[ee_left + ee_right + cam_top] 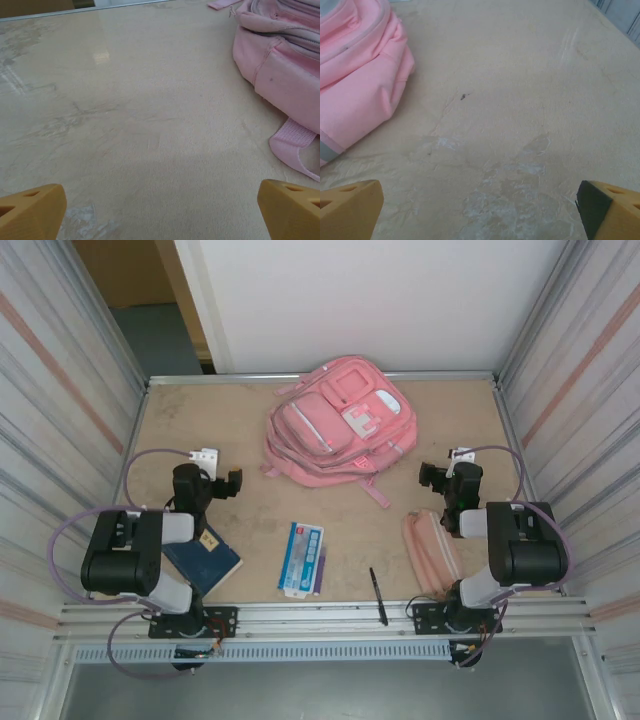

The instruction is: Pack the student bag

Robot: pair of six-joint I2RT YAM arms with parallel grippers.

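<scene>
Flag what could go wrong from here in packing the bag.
The student bag lies flat, seemingly zipped; pulling may drag it instead of opening it. The thin pen lies by the table's near edge and could roll off. The blue notebook sits partly under the left arm, an awkward reach.

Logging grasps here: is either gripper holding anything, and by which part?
Nothing is held: the left gripper and the right gripper are both open and empty, clear of the student bag.
</scene>
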